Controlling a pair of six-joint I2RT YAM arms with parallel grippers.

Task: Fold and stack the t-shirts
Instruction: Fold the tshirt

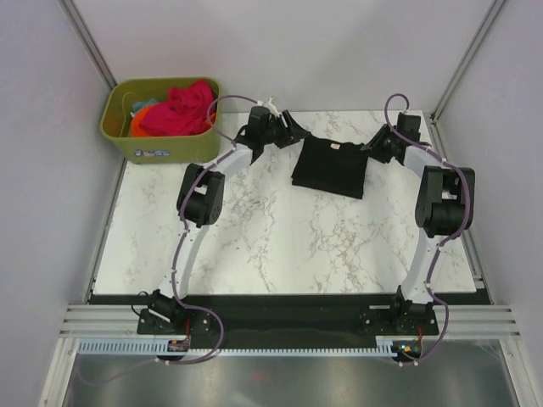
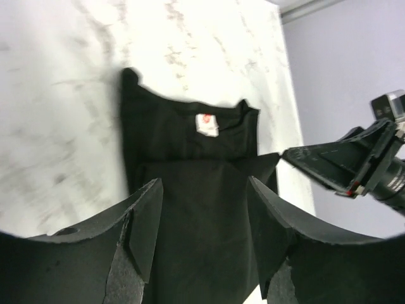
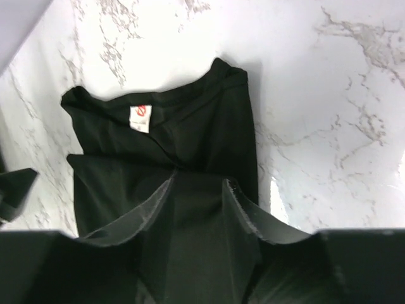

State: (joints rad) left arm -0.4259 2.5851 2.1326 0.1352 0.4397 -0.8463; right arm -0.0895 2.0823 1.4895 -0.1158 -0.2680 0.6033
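Observation:
A plain black t-shirt (image 1: 329, 167) lies folded at the back middle of the marble table, its white neck label (image 2: 207, 124) facing up. My left gripper (image 1: 294, 129) is open just above the shirt's back left edge; in the left wrist view (image 2: 202, 193) the black cloth lies between and below its fingers (image 2: 144, 221). My right gripper (image 1: 374, 145) is open at the shirt's right edge; in the right wrist view (image 3: 197, 183) the shirt (image 3: 190, 139) lies under it. Neither grips the cloth. Pink-red (image 1: 180, 108), orange (image 1: 137, 125) and teal tees sit crumpled in the bin.
The olive-green plastic bin (image 1: 153, 144) stands at the table's back left corner. Grey walls close in on the left, back and right. The right gripper (image 2: 345, 161) shows in the left wrist view, close to the shirt's corner.

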